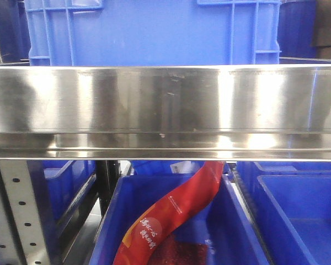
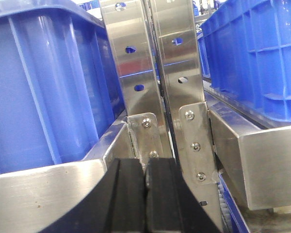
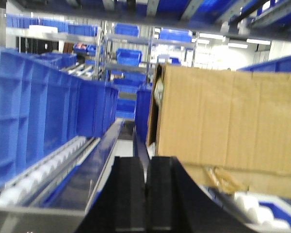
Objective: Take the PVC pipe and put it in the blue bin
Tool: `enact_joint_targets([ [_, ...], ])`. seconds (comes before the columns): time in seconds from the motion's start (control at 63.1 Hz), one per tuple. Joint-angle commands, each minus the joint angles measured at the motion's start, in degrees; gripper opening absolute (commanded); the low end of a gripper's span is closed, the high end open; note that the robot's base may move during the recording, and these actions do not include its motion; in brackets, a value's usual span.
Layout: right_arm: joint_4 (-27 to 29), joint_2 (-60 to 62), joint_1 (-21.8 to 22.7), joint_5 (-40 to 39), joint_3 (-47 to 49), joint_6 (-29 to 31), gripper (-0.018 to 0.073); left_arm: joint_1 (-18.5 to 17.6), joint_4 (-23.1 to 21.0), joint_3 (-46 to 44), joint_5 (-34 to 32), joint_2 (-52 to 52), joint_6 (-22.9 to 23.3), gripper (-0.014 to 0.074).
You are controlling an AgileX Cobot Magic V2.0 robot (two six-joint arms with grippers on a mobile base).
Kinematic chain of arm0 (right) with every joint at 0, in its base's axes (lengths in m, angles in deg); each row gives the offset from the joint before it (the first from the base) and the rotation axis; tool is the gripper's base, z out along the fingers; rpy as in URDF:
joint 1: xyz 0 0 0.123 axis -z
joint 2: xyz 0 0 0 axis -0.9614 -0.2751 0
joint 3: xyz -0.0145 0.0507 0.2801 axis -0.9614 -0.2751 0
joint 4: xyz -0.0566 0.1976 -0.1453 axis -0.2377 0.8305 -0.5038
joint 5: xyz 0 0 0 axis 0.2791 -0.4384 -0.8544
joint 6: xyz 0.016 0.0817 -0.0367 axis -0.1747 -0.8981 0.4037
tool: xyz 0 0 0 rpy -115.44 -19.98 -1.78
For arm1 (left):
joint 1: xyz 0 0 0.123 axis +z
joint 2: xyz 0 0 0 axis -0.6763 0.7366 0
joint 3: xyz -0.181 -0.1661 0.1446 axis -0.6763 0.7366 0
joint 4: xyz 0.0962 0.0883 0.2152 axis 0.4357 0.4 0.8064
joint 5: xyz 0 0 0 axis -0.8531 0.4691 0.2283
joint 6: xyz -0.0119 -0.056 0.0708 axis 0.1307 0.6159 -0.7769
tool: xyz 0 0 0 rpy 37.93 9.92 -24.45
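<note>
The PVC pipe is out of view in every frame. A blue bin stands on top of the steel shelf rail, and another blue bin sits below the rail with a red printed bag draped into it. My left gripper is shut with nothing between its black fingers, right in front of a perforated steel upright. In the right wrist view my right gripper is also shut and empty, pointing down an aisle between bins.
A broad steel shelf rail spans the front view. Blue bins flank the left gripper on both sides. A cardboard box stands right of the right gripper, a roller track and a row of blue bins to its left.
</note>
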Motion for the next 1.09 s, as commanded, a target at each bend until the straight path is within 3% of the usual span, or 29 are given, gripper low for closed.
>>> enact_joint_targets([
  [0.0, 0.2, 0.2, 0.3, 1.5, -0.7, 0.3, -0.0162, -0.3, 0.1, 0.1, -1.0, -0.2, 0.4, -0.0111],
  [0.158, -6.0, 0.2, 0.3, 4.2, -0.7, 0.4, -0.0162, -0.3, 0.1, 0.1, -1.0, -0.2, 0.4, -0.0111],
  [0.76, -5.8, 0.2, 0.3, 4.9, -0.7, 0.4, -0.0162, -0.3, 0.1, 0.1, -1.0, -0.2, 0.4, -0.0111],
  [0.887, -2.1, 0.2, 0.3, 6.7, -0.7, 0.3, -0.0162, -0.3, 0.1, 0.1, -1.0, -0.2, 0.4, -0.0111],
  [1.077, -2.1, 0.2, 0.3, 6.9, -0.7, -1.6, -0.0162, -0.3, 0.1, 0.1, -1.0, -0.2, 0.4, -0.0111],
])
